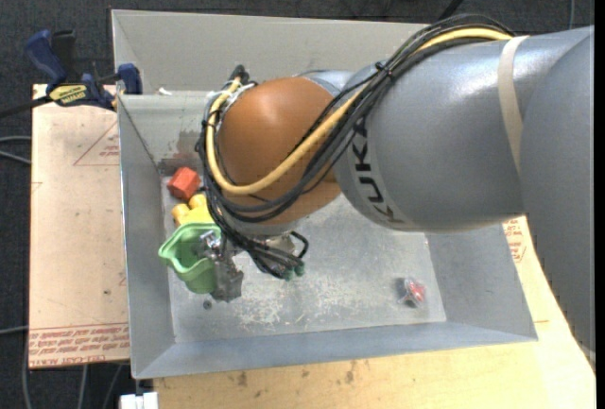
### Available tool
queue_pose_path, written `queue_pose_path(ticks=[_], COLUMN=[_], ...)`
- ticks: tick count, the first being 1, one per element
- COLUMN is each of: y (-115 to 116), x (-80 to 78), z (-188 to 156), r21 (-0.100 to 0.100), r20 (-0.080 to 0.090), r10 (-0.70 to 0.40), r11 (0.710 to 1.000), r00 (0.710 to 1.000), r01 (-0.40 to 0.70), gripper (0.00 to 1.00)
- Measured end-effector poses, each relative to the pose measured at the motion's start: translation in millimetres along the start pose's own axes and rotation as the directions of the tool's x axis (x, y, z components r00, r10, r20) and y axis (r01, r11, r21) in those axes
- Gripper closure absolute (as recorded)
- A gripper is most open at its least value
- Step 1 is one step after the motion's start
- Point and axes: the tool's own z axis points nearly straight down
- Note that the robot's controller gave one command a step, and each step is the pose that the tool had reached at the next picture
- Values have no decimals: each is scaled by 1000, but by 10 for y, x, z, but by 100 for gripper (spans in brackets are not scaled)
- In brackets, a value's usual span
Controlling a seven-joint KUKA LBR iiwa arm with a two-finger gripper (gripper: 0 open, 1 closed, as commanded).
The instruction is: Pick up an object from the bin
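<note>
As the arm [454, 133] reached in from the right of the camera view, its gripper [224, 273] sat low at the left end of the bin [359, 303], right against a green cup [189, 258]. Open or closed, holding the cup or not: it could not be told. Just behind the cup lay a yellow piece [196, 206] and an orange block [181, 180]. Well off to the right sat a small red-and-grey thing [411, 292].

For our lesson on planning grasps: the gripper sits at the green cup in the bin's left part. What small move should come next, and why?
Probably settle a little lower on the green cup: the gripper sits at its right rim, and the orange block and yellow piece lie close beside it.
</note>
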Motion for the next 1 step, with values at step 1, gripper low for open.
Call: queue_pose_path(ticks=[1], y=[79], x=[-97], z=[-624], r21=[-2], r20=[-2], r10=[-449], r11=[893], r00=[893], r01=[449], gripper=[100])
